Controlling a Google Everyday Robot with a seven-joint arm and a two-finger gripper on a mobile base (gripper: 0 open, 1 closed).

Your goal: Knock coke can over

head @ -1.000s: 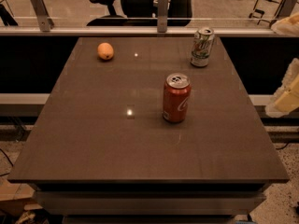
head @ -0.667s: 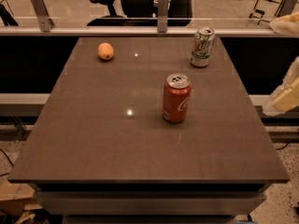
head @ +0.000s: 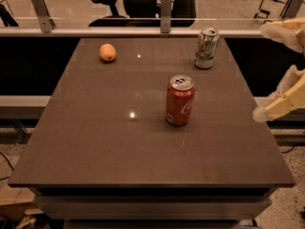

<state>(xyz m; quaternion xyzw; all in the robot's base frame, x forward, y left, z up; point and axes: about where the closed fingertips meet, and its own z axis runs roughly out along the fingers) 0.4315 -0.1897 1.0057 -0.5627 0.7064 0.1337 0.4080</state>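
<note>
The coke can stands upright near the table centre; the gripper, fingers spread wide and empty, hangs at its 3 o'clock, beyond the table edge.

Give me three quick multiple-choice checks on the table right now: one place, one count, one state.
1. Where does the orange lie on the table?
A. far left corner
B. near right corner
C. dead centre

2. How many cans stand on the table?
A. one
B. two
C. three

3. The coke can is:
A. upright
B. on its side
C. crushed flat

Answers:
1 A: it sits by the far left corner, apart from everything else.
2 B: the coke can and the white-and-green can behind it.
3 A: it stands mid-table, silver top up; the gripper hangs open off the table's right edge, touching nothing.
</note>
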